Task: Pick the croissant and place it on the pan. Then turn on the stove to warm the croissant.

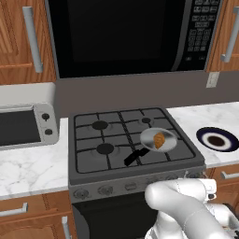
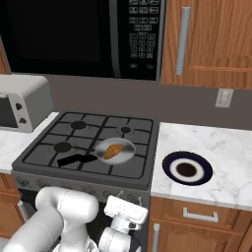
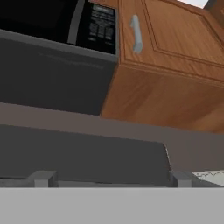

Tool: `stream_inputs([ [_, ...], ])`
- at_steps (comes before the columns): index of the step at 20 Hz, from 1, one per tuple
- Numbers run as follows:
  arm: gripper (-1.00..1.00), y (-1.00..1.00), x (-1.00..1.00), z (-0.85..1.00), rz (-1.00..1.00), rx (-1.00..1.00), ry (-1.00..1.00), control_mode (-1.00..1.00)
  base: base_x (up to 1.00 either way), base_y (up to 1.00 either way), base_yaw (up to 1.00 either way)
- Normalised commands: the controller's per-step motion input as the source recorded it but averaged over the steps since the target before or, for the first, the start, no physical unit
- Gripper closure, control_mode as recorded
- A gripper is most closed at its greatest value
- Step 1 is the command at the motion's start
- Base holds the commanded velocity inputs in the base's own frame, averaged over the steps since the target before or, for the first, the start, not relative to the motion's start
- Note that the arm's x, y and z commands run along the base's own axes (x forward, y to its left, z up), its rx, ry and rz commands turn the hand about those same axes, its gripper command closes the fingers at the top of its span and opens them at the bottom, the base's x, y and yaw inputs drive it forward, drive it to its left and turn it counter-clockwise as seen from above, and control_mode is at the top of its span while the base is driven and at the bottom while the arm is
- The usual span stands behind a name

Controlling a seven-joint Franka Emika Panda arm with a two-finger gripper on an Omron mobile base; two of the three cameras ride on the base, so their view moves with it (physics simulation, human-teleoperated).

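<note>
Hand view: open fingers (image 3: 41,178) below stove (image 3: 83,159) edge

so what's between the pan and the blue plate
Nothing stands there: past the pan come the stove grate's edge and bare white marble counter before the plate, seen in both base views.

We have two base views looking forward and down on the stove (image 1: 130,140) from behind the arm, one from its left, one from its right; both share the pan (image 1: 158,140) and microwave (image 1: 126,35). Our hand view sits low, tilted up at the microwave underside and cabinet (image 3: 175,39).
</note>
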Motion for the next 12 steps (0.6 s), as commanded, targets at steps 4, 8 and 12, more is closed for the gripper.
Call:
stream_inputs([
  [4, -1.00, -0.04, -0.57, -0.70, 0.00, 0.00, 0.00, -1.00, 0.00, 0.00, 0.00],
  [8, -1.00, -0.32, -0.10, -0.41, 0.00, 0.00, -0.01, -1.00, 0.00, 0.00, 0.00],
  [12, -1.00, -0.39, 0.18, -0.21, 0.00, 0.00, -0.07, -1.00, 0.00, 0.00, 0.00],
])
